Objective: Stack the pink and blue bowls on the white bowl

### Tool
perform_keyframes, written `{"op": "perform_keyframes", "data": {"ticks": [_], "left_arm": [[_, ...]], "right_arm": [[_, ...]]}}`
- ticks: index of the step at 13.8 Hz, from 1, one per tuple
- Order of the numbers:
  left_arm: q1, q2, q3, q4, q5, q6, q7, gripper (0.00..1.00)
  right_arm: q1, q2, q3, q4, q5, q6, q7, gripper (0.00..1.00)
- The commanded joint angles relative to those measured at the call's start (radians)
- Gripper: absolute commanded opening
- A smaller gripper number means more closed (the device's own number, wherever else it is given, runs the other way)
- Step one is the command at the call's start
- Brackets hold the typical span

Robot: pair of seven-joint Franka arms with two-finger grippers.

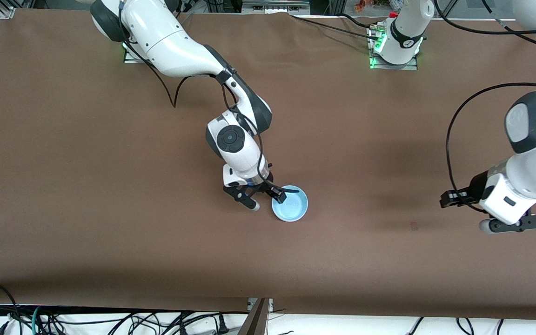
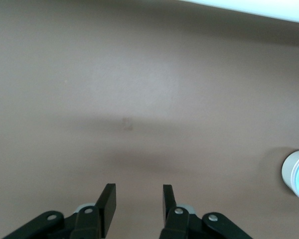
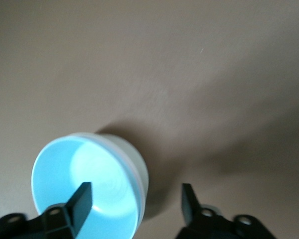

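The light blue bowl [image 1: 290, 203] stands on the brown table near the middle. In the right wrist view [image 3: 84, 181] its outer wall looks white under the blue rim, as if it sits in the white bowl. I cannot tell this for sure. No pink bowl shows. My right gripper [image 1: 268, 203] is open and low at the bowl. It straddles the rim [image 3: 135, 191], one finger inside the bowl and one outside, not closed on it. My left gripper [image 1: 514, 226] is open and empty [image 2: 138, 191]. It is moving over bare table at the left arm's end.
The bowl shows at the edge of the left wrist view [image 2: 296, 172]. A small dark spot [image 1: 414, 226] marks the cloth near the left gripper. Cables [image 1: 110, 321] lie along the table's near edge. The arm bases [image 1: 393, 56] stand at the farthest edge.
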Motion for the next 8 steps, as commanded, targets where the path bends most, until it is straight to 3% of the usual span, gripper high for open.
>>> {"op": "perform_keyframes", "data": {"ticks": [1,4,8], "left_arm": [[0.005,-0.02,-0.004,0.094,0.009,-0.131,0.027,0.46],[0.007,-0.021,-0.004,0.127,0.036,-0.183,0.027,0.49],[0.028,-0.035,-0.002,0.118,0.03,-0.18,0.023,0.54]], "right_arm": [[-0.013,-0.063,-0.045,0.021,-0.011,-0.128,-0.074,1.0],[-0.132,-0.158,-0.047,0.018,0.006,-0.273,-0.356,1.0],[-0.309,-0.319,-0.056,-0.009,0.009,-0.544,-0.467,1.0]]}}
